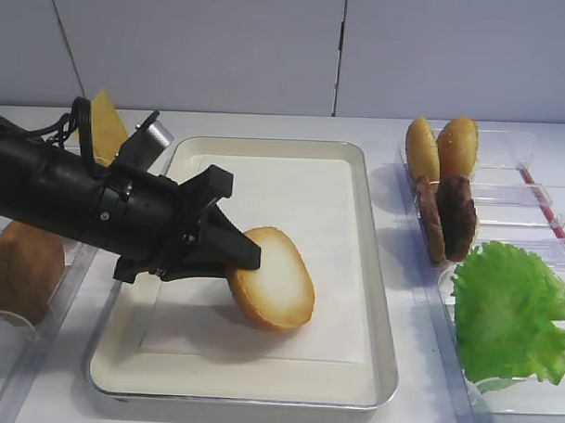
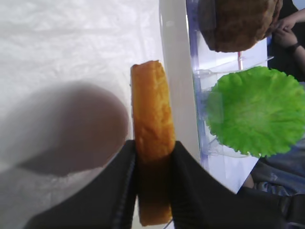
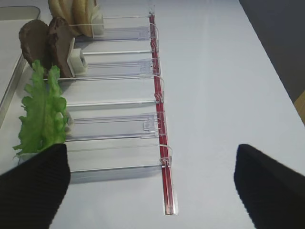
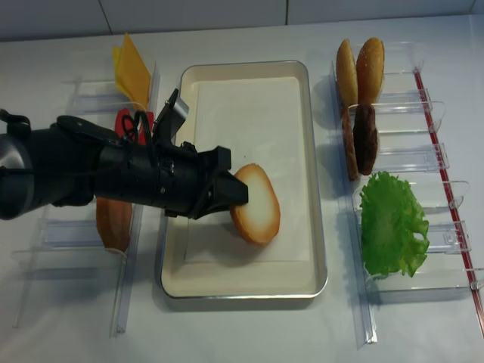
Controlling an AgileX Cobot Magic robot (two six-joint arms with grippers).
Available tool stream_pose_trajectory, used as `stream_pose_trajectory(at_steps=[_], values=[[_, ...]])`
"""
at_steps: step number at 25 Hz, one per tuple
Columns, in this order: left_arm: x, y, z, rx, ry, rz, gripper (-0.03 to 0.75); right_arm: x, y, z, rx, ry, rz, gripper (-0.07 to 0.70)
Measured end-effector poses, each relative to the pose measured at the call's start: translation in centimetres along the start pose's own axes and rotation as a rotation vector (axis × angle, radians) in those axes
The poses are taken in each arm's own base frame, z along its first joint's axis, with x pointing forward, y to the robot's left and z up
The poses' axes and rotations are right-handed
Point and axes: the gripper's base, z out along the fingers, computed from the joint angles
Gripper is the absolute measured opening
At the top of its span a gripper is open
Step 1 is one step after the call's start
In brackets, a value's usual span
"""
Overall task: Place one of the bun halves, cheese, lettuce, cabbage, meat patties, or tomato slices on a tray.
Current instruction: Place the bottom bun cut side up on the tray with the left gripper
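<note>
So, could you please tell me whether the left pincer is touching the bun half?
Touching: in the left wrist view the left pincer has both fingers pressed against the bun half, clamping it edge-on.

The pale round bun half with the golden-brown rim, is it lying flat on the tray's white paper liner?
No, the pale round bun half stands tilted on edge, pinched between the left gripper's black fingers.
</note>
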Motion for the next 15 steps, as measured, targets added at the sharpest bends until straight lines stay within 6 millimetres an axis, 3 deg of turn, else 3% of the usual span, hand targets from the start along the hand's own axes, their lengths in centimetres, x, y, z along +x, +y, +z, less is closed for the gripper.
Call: stream_pose_trajectory(at_steps=[15], values=[[-0.16,0.04,0.00,-0.004,-0.017,0.004,0.147,0.00,0.00,0.00,0.000,0.000,0.000,0.692]])
